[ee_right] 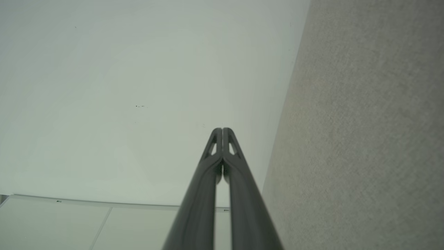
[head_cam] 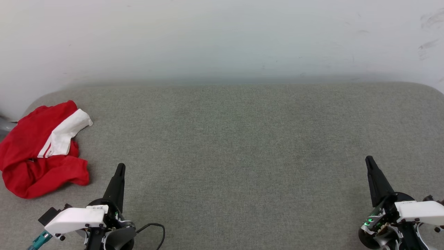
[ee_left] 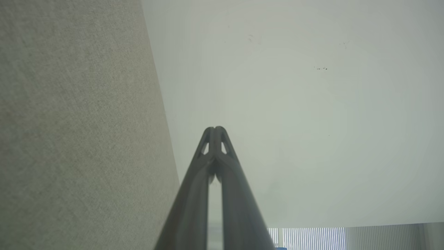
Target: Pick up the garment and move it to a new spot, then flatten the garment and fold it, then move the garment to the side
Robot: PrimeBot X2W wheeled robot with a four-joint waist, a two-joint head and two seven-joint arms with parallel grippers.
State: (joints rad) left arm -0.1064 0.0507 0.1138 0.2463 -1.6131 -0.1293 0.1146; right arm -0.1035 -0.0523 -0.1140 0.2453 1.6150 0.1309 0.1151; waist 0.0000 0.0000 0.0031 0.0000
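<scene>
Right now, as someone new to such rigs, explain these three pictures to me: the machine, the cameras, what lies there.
This is a two-armed robot. The wide picture comes from its head, looking down at a grey fabric surface against a pale wall. The other two come from its wrists, looking along each gripper's dark fingers. A crumpled red garment with a white sleeve lies at the surface's left. The left gripper and right gripper are both shut and hold nothing.
</scene>
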